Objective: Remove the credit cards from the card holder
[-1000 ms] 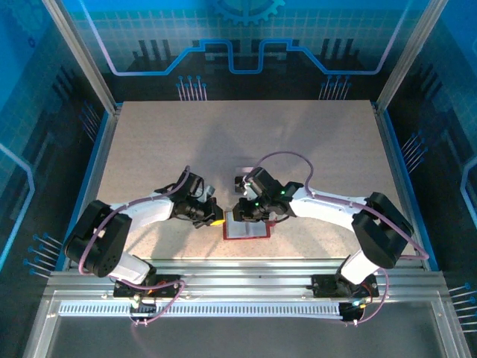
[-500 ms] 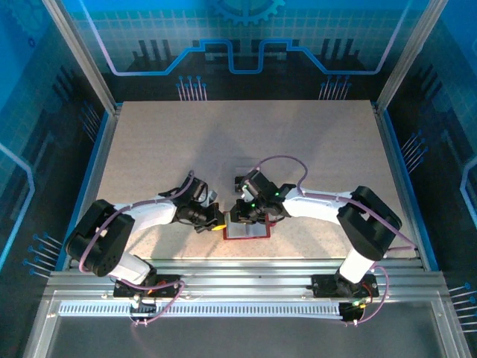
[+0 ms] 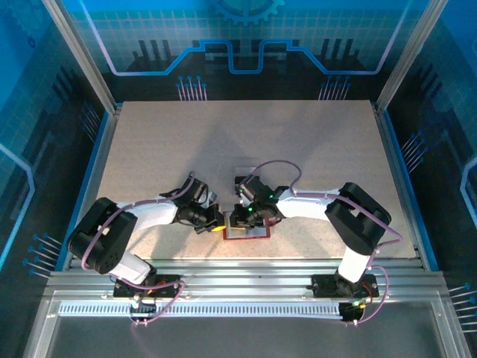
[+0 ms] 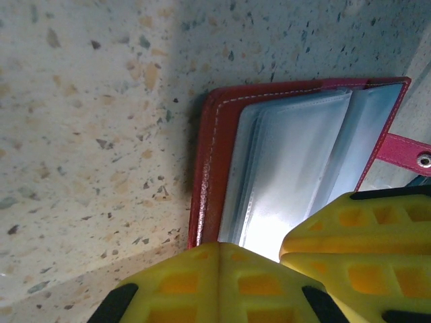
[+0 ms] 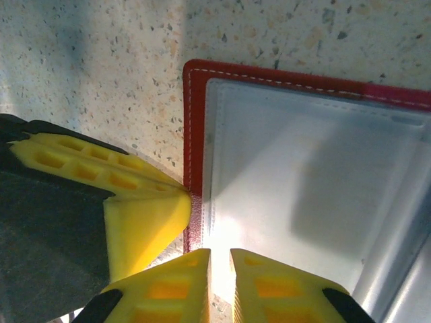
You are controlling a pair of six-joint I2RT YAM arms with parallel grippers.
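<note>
The red card holder (image 3: 253, 234) lies open near the table's front edge, its pale grey pockets (image 4: 296, 161) facing up and its tab (image 4: 404, 149) at the right. The credit cards are hidden; I see no card face in the pockets. My left gripper (image 4: 219, 249) is shut, its tips resting on the holder's red left border (image 5: 195, 134). My right gripper (image 5: 220, 254) hangs over the pocket's near edge (image 5: 303, 182) with only a narrow slit between its jaws. Whether it pinches anything is unclear. Both grippers (image 3: 217, 222) (image 3: 240, 221) meet at the holder's left side.
A small pale object (image 3: 241, 180) lies just behind the right wrist. Speckled tabletop (image 3: 246, 134) stretches away behind the arms. A metal rail (image 3: 246, 280) runs along the front, and blue walls close in the sides.
The left gripper has barely moved at the holder's left edge. The right wrist has shifted slightly left over the holder. The holder has stayed in place.
</note>
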